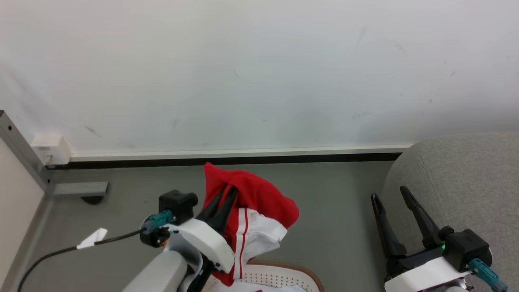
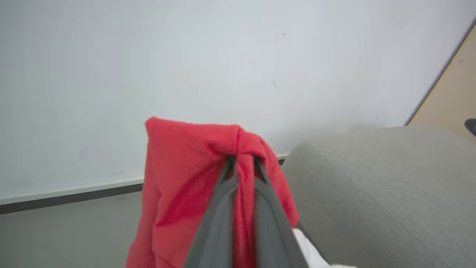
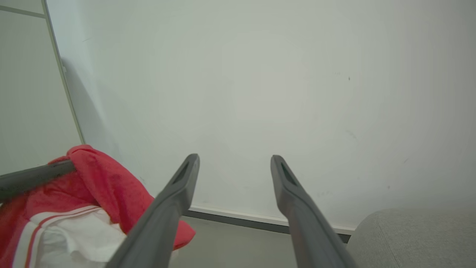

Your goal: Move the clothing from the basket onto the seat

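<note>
1. Bare grey floor [image 1: 340, 211] lies between the clothing [image 1: 259, 198] and the rounded edge of the seat [image 1: 466, 178]. The wall [image 1: 259, 73] stands behind.
2. The white tag [image 1: 92, 238] on the cable [image 1: 52, 254] is too small to read.
3. The left gripper [image 1: 226, 194] pinches a red fold of the clothing, which hangs above the basket [image 1: 302, 271].
4. The right gripper [image 1: 388, 194] stands wide and holds nothing, near the seat's edge.

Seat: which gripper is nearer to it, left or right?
Right. The right gripper is open just beside the seat's rounded corner; the left gripper holds the clothing above the basket, farther away.
</note>
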